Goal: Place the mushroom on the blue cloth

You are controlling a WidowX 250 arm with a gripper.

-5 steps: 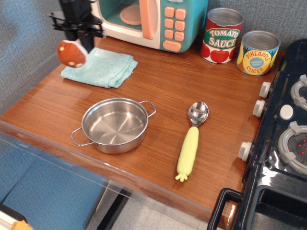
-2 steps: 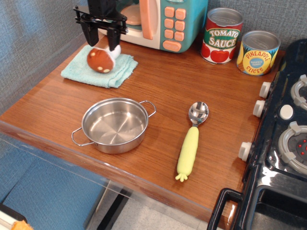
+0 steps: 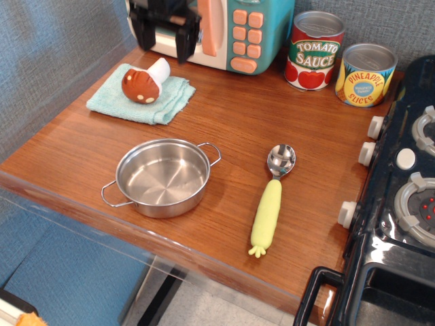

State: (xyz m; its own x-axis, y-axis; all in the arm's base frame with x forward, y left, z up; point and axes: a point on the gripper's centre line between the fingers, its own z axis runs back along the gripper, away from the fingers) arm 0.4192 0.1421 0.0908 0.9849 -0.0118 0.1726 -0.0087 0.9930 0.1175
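Note:
The mushroom (image 3: 143, 83), reddish-brown cap with cream spots and a white stem, lies on its side on the light teal-blue cloth (image 3: 170, 102) at the back left of the wooden counter. My black gripper (image 3: 163, 35) hangs above and behind it, in front of the toy microwave. Its two fingers (image 3: 183, 42) stand wide apart and hold nothing. It is clear of the mushroom.
A steel pan (image 3: 162, 178) sits at the front left. A spoon with a yellow handle (image 3: 270, 202) lies to its right. A toy microwave (image 3: 238, 30), a tomato sauce can (image 3: 314, 51) and a pineapple can (image 3: 366, 75) stand at the back. A toy stove (image 3: 401, 204) is at the right.
The gripper carried the mushroom from left of the cloth onto it, let go, then rose and moved back right. The mushroom now rests on the cloth.

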